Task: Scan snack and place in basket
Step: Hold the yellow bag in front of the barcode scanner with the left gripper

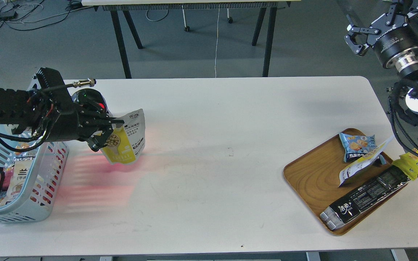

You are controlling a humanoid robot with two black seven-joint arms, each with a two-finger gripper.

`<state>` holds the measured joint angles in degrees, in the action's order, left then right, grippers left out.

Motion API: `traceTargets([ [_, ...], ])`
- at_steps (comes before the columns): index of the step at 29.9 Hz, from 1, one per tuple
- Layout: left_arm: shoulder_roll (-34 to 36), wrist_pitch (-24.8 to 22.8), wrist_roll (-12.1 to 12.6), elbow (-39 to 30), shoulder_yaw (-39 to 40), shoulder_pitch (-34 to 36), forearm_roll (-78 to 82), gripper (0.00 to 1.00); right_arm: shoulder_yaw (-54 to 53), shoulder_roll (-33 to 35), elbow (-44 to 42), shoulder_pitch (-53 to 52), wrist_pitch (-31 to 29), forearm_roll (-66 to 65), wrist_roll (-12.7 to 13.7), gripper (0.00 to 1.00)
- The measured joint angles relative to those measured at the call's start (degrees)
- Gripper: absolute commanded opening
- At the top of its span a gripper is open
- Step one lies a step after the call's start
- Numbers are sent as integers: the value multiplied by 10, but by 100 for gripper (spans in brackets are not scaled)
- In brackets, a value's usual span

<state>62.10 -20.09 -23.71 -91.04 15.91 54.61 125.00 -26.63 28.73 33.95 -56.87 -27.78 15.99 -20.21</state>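
Observation:
My left gripper (108, 131) is shut on the snack (126, 142), a yellow-and-white pouch with a round picture of tan beans, and holds it above the table just right of the basket. The light blue basket (45, 185) stands at the table's left edge with several packs inside; my left arm crosses over its top. Behind the snack a black scanner (89, 99) with a green and a red light casts a red striped glow on the table. My right gripper (356, 38) is up at the far right, off the table, with its fingers spread and empty.
A brown wooden tray (310, 177) at the right holds a small blue chip bag (356, 145), a white-and-yellow pouch (363, 163) and a long black packet (367, 197). A yellow part (410, 166) sits at the tray's right. Black table legs stand behind.

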Motion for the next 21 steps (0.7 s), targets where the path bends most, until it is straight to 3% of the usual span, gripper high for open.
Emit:
traceTargets([
  [10, 23, 1, -17, 1, 2, 7, 0, 0, -1, 18, 19, 1, 1, 0, -1, 99],
  [21, 27, 3, -19, 2, 2, 7, 0, 0, -2, 18, 23, 1, 1, 0, -1, 99],
])
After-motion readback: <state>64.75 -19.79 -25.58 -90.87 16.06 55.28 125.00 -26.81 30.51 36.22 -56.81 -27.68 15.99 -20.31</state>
